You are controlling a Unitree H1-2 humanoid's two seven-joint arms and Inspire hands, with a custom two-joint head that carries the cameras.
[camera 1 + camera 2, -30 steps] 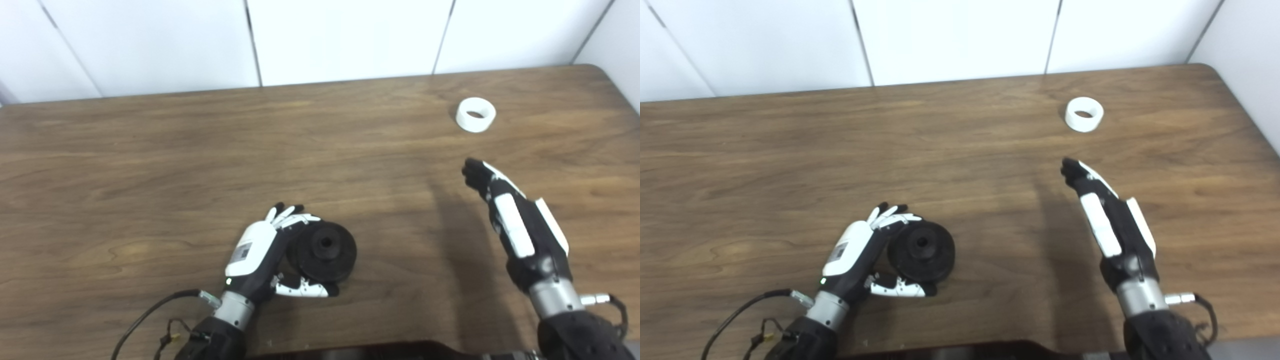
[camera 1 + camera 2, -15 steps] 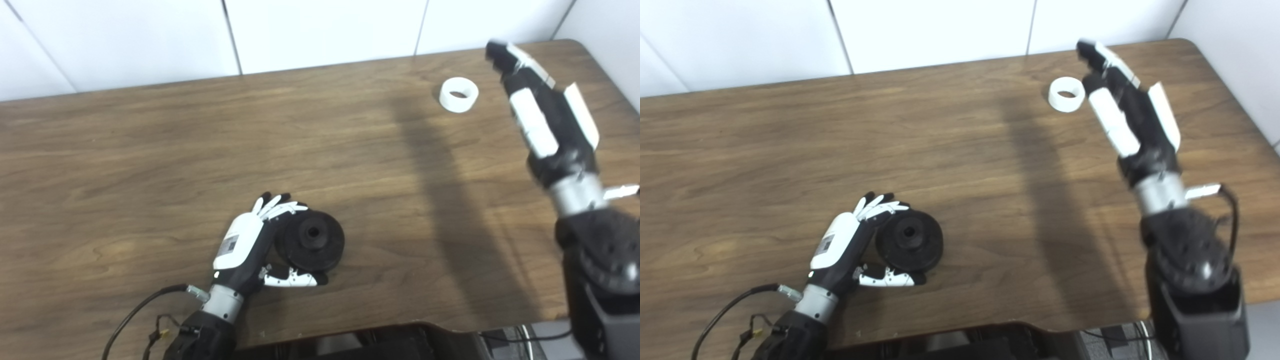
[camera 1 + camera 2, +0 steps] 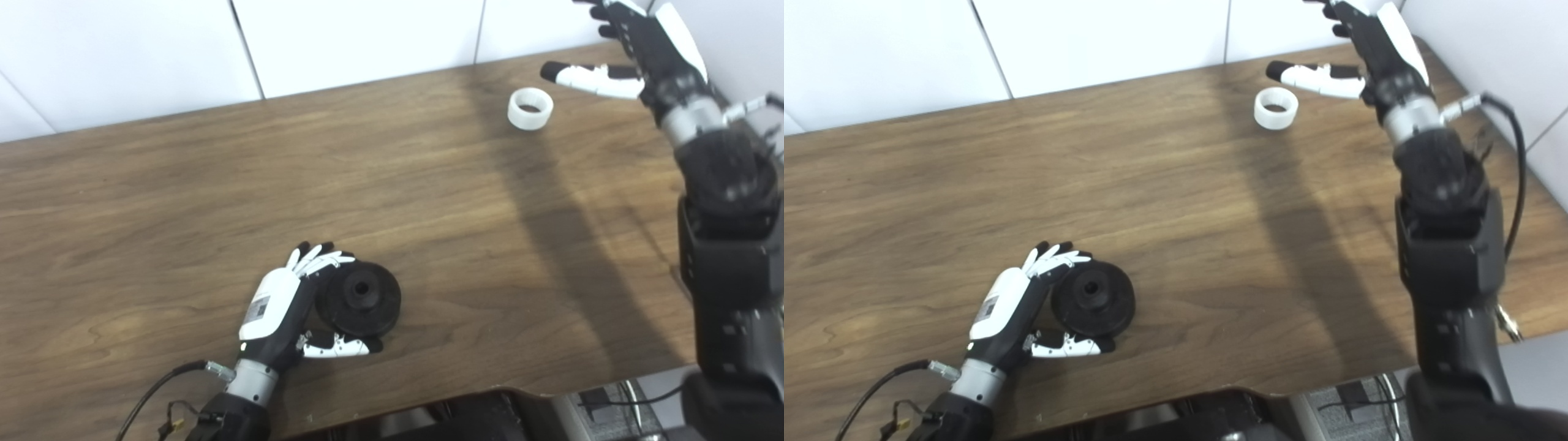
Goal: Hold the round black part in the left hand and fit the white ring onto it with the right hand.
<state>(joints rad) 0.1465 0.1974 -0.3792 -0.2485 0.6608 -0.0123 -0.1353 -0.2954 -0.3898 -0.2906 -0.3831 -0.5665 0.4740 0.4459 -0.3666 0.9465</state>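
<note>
Since a second ago my right hand [image 3: 643,49] has reached past the white ring [image 3: 530,108], thumb spread above it, holding nothing. Ring lies flat, hole up. Left hand [image 3: 288,306] cups the round black part [image 3: 359,298], apparently tilted, bore up; hand label unreadable.

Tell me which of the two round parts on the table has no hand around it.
The white ring at the far right: it lies free, the open right hand above it. The round black part sits cupped in the left hand.
</note>
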